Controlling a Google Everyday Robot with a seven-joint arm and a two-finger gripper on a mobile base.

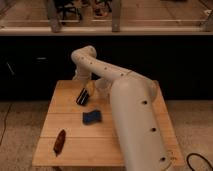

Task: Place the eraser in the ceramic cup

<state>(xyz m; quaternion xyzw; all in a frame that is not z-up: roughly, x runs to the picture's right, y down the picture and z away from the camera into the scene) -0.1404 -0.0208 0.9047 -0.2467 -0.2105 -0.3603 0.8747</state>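
Centre of the frame, above the middle: the gripper hangs over the far side of the wooden table, directly above the eraser. The eraser's long axis slants from lower left to upper right, top end meeting the gripper. It is not grasped. The ceramic cup stands just right, partly behind the arm; we judge the grasp is still to come.

gripper at eraser | cup adjacent | arm blocks right | left open

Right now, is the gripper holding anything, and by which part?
Nothing: the gripper sits at the far end of the eraser; no grip is visible.
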